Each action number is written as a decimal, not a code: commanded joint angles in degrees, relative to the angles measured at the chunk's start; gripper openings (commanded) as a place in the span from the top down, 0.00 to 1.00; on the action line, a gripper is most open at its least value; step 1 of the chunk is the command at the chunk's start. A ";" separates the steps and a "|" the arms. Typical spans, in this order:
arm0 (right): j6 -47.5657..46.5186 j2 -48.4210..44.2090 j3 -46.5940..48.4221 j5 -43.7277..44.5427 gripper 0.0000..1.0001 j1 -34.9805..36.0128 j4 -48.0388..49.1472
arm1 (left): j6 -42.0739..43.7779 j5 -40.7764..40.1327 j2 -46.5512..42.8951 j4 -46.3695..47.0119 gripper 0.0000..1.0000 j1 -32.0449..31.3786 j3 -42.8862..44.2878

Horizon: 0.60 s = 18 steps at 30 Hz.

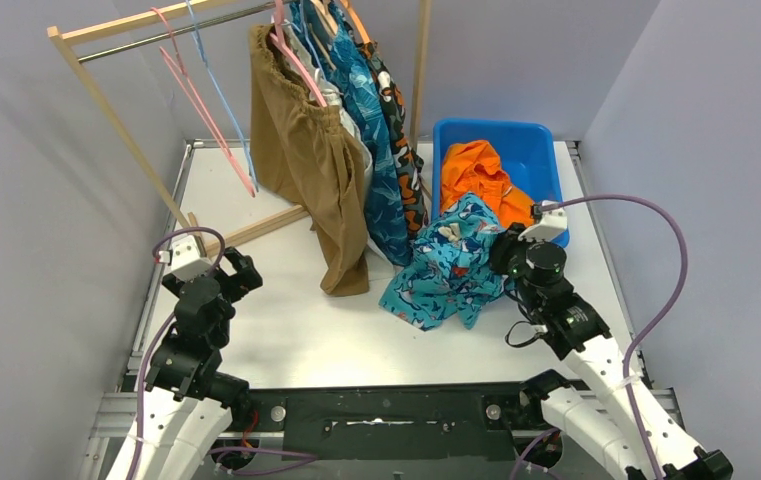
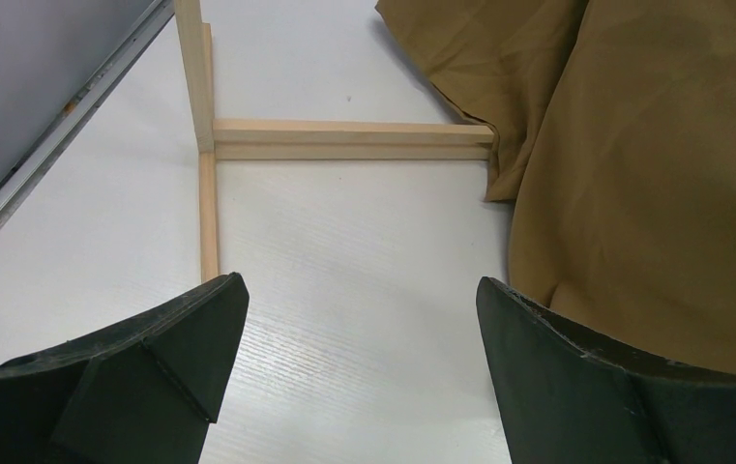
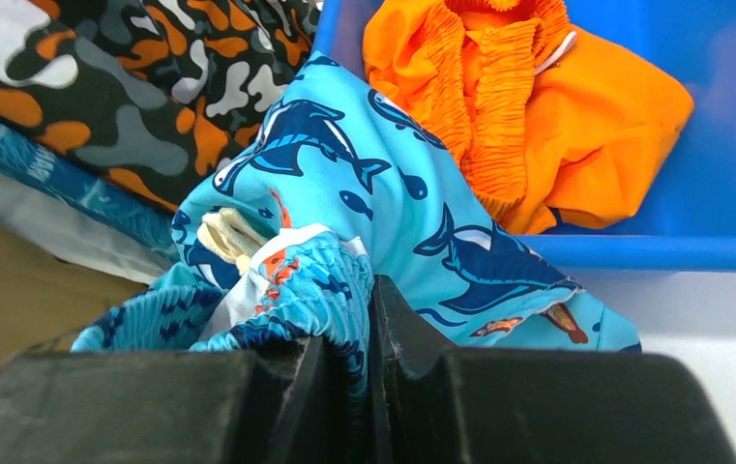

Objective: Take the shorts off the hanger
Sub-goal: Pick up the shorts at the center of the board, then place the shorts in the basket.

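Pinching a bunched fold of the teal shark-print shorts (image 3: 373, 184) with the right gripper (image 3: 364, 338), clenched right down on the cloth, just off the near-left corner of the blue bin (image 1: 528, 140). Already off the hanger, those, and hanging from the raised gripper, over toward the right edge. Crumpled inside the bin, at the far right corner of the tabletop: the plain orange shorts (image 1: 476, 175).

Over by the left edge, nothing gripped in the left gripper (image 2: 359, 300). Spread wide, hovering above bare tabletop near the foot of the wooden rack (image 2: 344, 135). Just beside the brown shorts (image 2: 654, 145) from that wrist view, but can't tell about actual contact.

Hanging packed together on the rack's rail along the far edge, left to right: the brown pair, white shorts (image 1: 341, 100), blue patterned shorts (image 1: 371, 130), orange-black-white camouflage shorts (image 1: 401, 150). Brown hem reaching down to the tabletop. Further left on the rail, dangling bare: a pink hanger (image 1: 199, 100) and a light blue hanger (image 1: 224, 95).
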 commanded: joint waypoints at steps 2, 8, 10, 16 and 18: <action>8.58 1.19 9.59 0.42 1.00 -2.38 -7.20 | 0.24 -0.21 -0.41 2.23 0.10 0.48 1.16; 9.31 2.21 14.60 6.31 1.00 -2.50 -9.58 | 0.41 0.79 -0.38 2.80 0.10 0.45 0.93; 8.47 3.15 17.86 8.98 1.00 -2.45 -10.52 | 0.46 0.89 -0.18 2.85 0.10 0.40 1.00; 1.07 8.45 27.05 17.50 1.00 -2.67 -10.08 | 0.34 1.52 -0.42 2.46 0.10 0.36 1.10; -1.83 11.28 29.76 18.48 1.00 -3.21 -8.22 | 0.25 1.57 -0.86 2.55 0.10 0.40 0.95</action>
